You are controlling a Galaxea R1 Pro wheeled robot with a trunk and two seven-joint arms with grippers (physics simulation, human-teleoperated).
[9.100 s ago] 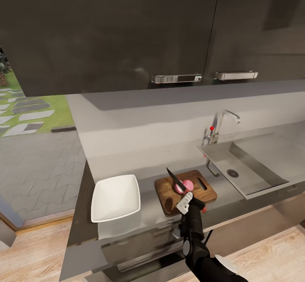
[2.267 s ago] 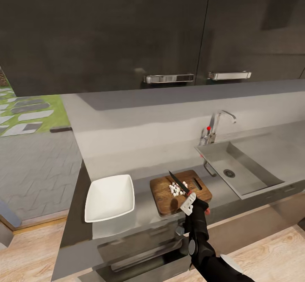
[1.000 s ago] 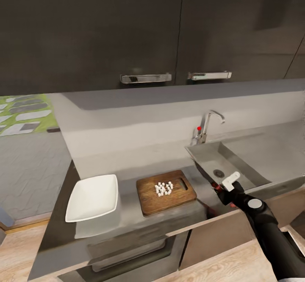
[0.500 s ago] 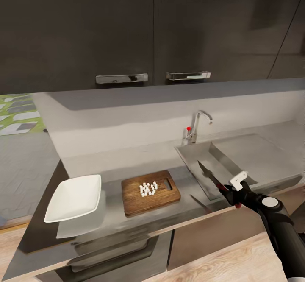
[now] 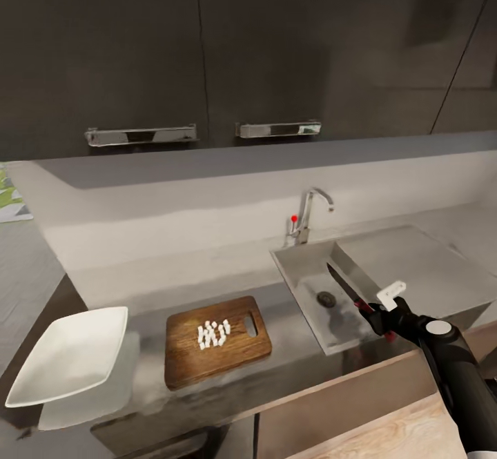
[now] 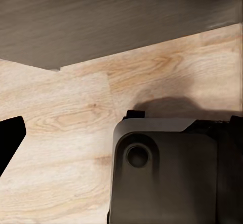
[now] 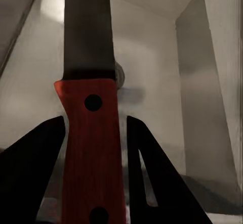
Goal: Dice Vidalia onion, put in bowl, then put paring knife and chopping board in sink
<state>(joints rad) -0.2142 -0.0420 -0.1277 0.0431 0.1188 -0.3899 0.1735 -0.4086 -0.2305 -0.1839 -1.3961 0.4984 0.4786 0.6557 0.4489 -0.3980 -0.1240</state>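
Knife work is what is going on now; the right tool point(image 5: 378, 314) is pinching the red handle of the paring knife point(image 5: 343, 286) and holding it over the sink point(image 5: 304, 276), with the dark blade pointing out above the drain point(image 5: 326, 299); in the right wrist view the paring knife point(image 7: 90, 133) is sitting straight between the two dark fingers point(image 7: 33, 178), with the grey basin under it.

Bits of the Vidalia onion point(image 5: 213, 334) are lying in a small white heap on the chopping board point(image 5: 215, 340); the board is resting on the table point(image 5: 148, 383), well apart from the knife; the white bowl point(image 5: 65, 355) is sitting near the board at the far end from the sink, and it looks bare inside, so the bits are not in it yet.

I cannot tell how the left tool is standing; the left wrist view is showing pale wood floor point(image 6: 61, 123) and a dark body.

To do this step well, I think the knife should be going low into the basin before the tool is letting go, so it is not dropping or bouncing out; the blade should be lying flat.
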